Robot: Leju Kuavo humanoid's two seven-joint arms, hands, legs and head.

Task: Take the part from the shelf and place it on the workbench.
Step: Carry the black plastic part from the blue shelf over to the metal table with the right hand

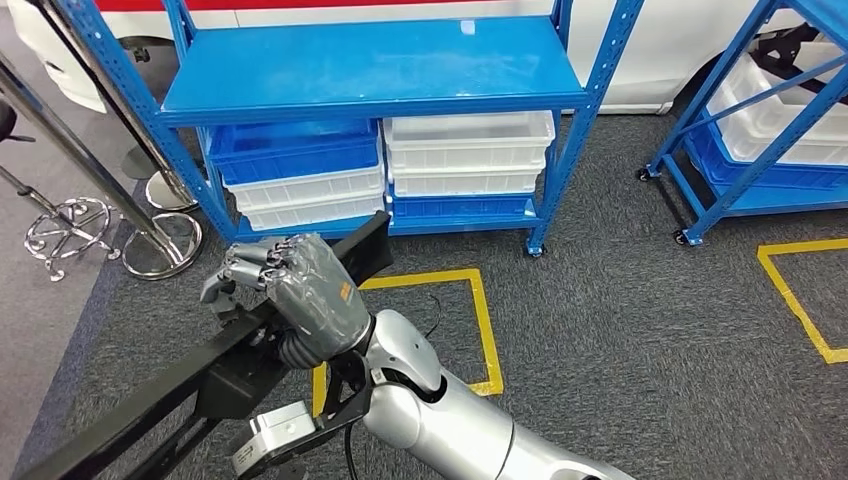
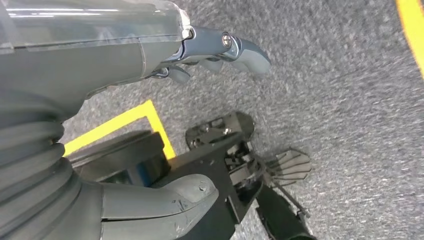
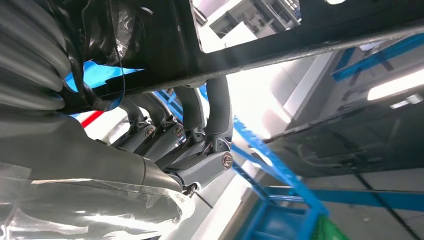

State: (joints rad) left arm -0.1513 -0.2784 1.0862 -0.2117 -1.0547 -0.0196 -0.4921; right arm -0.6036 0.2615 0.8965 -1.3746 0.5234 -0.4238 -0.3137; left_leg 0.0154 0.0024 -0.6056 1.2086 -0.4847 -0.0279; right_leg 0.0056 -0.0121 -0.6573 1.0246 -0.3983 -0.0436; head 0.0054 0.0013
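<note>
Left hand with fingers apart above grey carpet, yellow tape beneath.

the head view looks forward and down at the blue shelf and carpet. each wrist view sits close behind its hand; the right also catches blue shelving.

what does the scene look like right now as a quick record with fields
part: long black metal frame part, off the shelf, carried above the grey carpet floor
right robot hand: fingers wrapped around the part's bar
left robot hand: fingers apart, holding nothing
shelf: blue metal shelf rack ahead, upper board bare
under the board: stacked blue and white plastic bins
floor mark: yellow tape square in front of the rack
</note>
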